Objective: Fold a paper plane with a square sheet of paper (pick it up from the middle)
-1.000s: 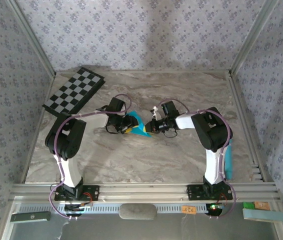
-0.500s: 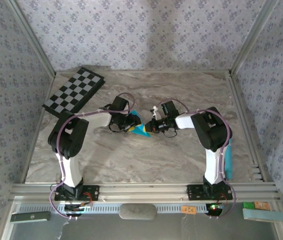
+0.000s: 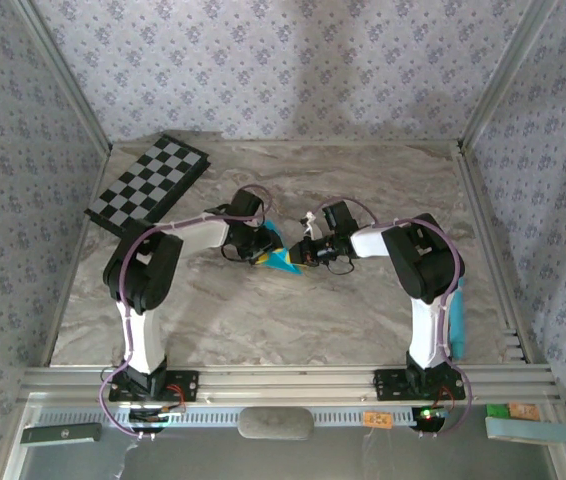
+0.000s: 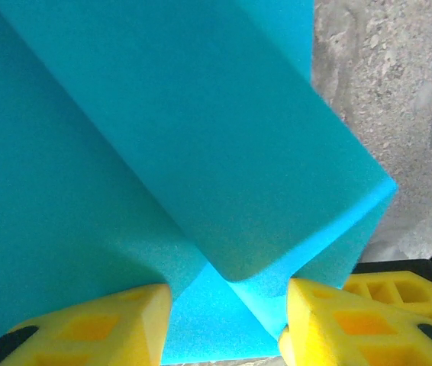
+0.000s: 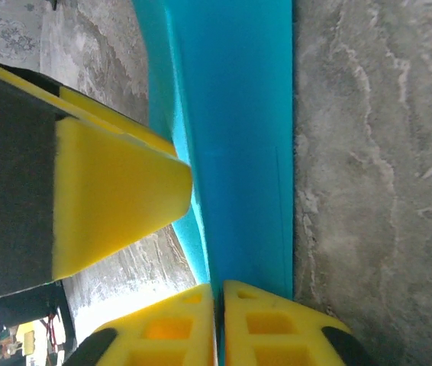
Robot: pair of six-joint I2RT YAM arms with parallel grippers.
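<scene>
Right gripper [image 5: 217,286]: pinched tight on the turquoise paper [image 3: 283,260] at its edge.
Left gripper [image 4: 230,297]: fingers apart, straddling a raised fold.
Paper: middle of the table [image 3: 363,320], outline half hidden under both grippers.
Checkerboard [image 3: 148,185]: far left corner.

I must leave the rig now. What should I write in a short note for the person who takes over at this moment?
Left end effector: open, with one finger on each side of a folded flap of the turquoise paper.
Right end effector: shut on a thin edge of the paper.
Paper: at the middle of the table, between the two arms.
Done: first folds are made and the layers overlap.
Left: the remaining folds. It is not yet a narrow pointed plane.
</scene>
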